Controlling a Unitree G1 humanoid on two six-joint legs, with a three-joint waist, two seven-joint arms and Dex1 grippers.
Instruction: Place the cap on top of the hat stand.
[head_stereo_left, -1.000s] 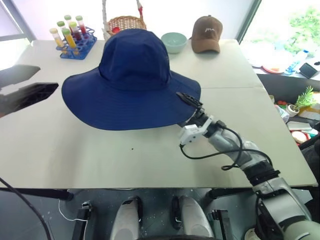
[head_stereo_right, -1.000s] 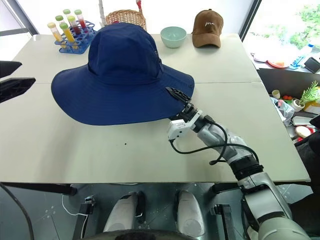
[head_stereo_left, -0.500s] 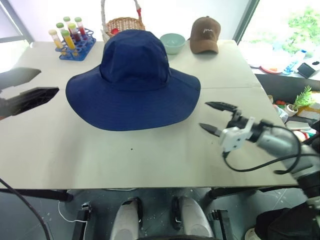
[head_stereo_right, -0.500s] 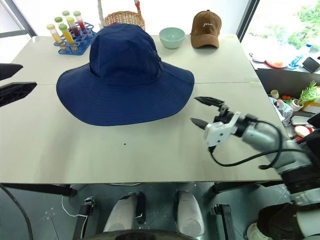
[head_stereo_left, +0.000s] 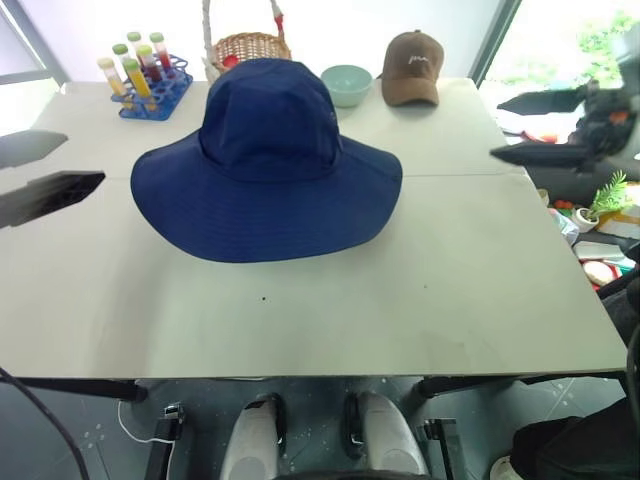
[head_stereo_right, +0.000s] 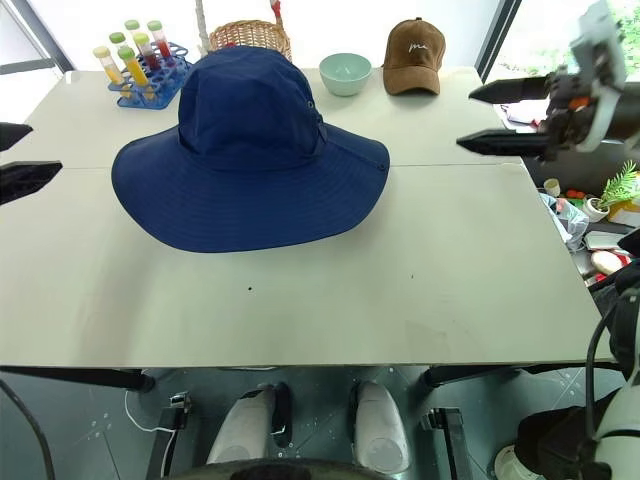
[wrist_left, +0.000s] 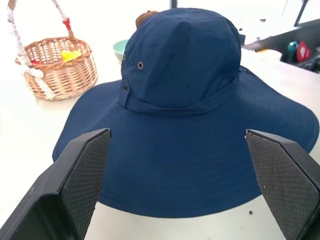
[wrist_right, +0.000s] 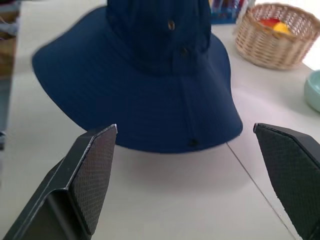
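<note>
The navy-blue cap sat upright in the middle of the pale table, its domed crown raised and its wide brim spread out around it; whatever held the crown up was hidden beneath the fabric. Neither pincer touched it.

The right gripper hung above the table's right edge, well apart from the cap, its 2 black fingers spread wide with nothing between them. In the right wrist view the same spread fingers framed the cap's brim from a distance.

The left gripper stood at the table's left edge, near the brim but clear of it, its 2 fingers likewise parted and empty. In the left wrist view its fingers flanked the front of the cap's brim.

Along the far edge of the table stood a blue rack of test tubes, a wicker basket behind the cap's crown, a pale green bowl and a brown baseball cap.
</note>
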